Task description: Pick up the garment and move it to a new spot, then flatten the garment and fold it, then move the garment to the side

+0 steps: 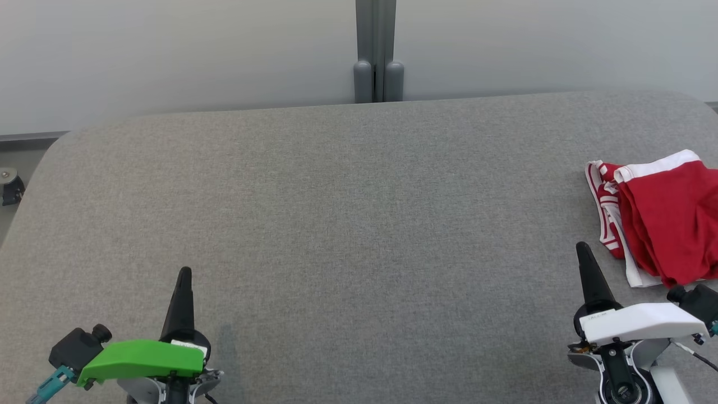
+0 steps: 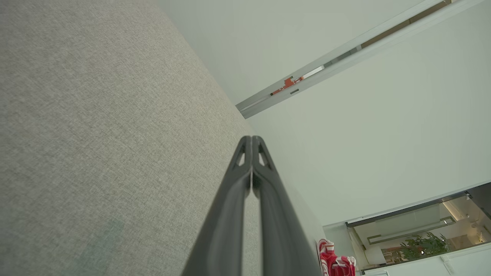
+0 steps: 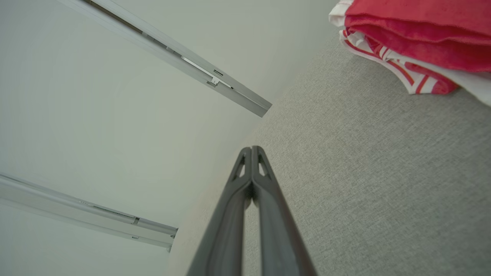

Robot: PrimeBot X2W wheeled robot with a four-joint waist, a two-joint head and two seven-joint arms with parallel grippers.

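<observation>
- Since the garment lies in stacked layers at the right edge of the table, with neither arm on it, I judge the task to be at or near its end: folded and set to the side.
- That reading is not certain. A heap waiting at the edge would mean nothing is done yet. The neat, near-parallel edges seen from the right wrist speak for folded rather than dropped.
- If it is folded, little is left beyond squaring it up. If not, all three steps are yet to do.
- Garment: red cloth with a white band along its far edge, a red-and-white striped part at its left side, and a white hem peeking out at the near edge.
- Part of it runs off the right of the head view, so its full outline cannot be told.
- It sits low on the grey surface, several layers thick, with soft rounded folds.
- Right gripper: fingers pressed together, holding nothing, just near-left of the garment and apart from it.
- Left gripper: likewise clenched and empty, at the near left, well apart from the garment.
</observation>
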